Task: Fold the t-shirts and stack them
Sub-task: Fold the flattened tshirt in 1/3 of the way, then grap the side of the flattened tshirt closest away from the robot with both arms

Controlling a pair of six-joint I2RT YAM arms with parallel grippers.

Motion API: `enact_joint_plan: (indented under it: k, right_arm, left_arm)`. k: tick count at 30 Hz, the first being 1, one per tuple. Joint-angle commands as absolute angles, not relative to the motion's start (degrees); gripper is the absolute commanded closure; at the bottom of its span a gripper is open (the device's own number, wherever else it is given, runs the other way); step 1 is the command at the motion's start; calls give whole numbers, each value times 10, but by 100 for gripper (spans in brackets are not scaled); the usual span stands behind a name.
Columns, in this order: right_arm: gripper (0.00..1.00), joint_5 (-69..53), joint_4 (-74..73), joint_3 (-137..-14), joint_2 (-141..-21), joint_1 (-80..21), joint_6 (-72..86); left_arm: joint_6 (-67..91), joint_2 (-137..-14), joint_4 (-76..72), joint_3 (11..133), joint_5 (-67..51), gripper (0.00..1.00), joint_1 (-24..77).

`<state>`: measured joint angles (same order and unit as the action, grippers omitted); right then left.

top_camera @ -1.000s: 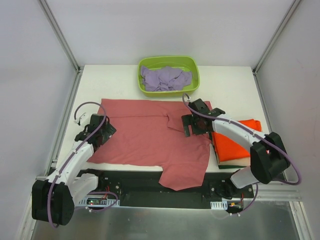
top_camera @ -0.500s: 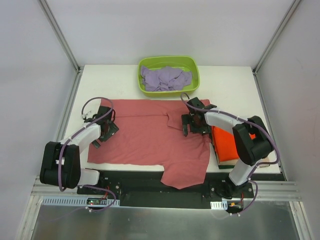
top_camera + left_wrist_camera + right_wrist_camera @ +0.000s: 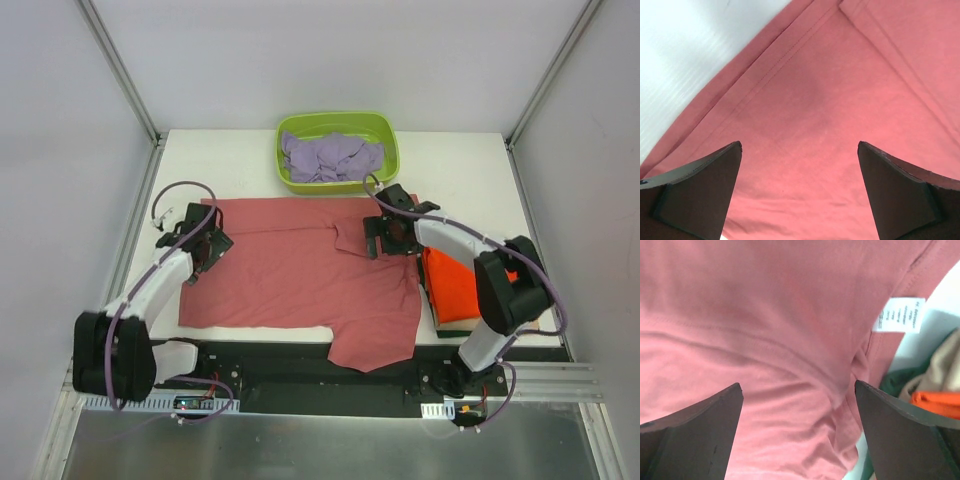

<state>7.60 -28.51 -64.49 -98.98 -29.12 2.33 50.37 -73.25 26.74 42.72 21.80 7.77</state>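
Observation:
A salmon-red t-shirt [image 3: 290,265] lies spread across the table, one part hanging over the near edge. My left gripper [image 3: 200,240] hovers open over the shirt's left edge; in the left wrist view the cloth [image 3: 805,130] fills the space between the fingers. My right gripper [image 3: 385,232] stands open over the shirt's upper right part, near its white label [image 3: 899,315]. Folded orange [image 3: 455,285] and tan [image 3: 940,370] t-shirts are stacked at the right. A lavender t-shirt [image 3: 330,158] lies crumpled in the tub.
The lime-green tub [image 3: 338,122] stands at the back middle of the white table [image 3: 470,170]. A dark green layer [image 3: 900,380] shows under the stack at the right. Metal frame posts rise at the table's back corners.
Both grippers moved toward the back of the table over the shirt. The shirt's far edge looks slightly straighter. Both stay open.

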Motion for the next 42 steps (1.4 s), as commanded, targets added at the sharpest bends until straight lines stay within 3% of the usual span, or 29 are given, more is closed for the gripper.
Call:
enact_joint_plan:
  k: [1,11,28,37,42]
  right_arm:
    - [4,113,-285,-603,-880,-319,12]
    - [4,77,-254,-544,-835,-331,21]
    - [4,78,-251,-519,-807,-332,11]
    - [3,78,-249,-515,-788,-352,4]
    - [1,91,-258,-509,-767,-409,-41]
  left_arm:
    - [561,-606,372,397,230,1,72]
    - [674,-473,473,271,149,4,103]
    - [751,-493,483,234,189,32,121]
    - [768,-496,477,224,226,51,121]
    - [761,-504,465,235,242,81,121]
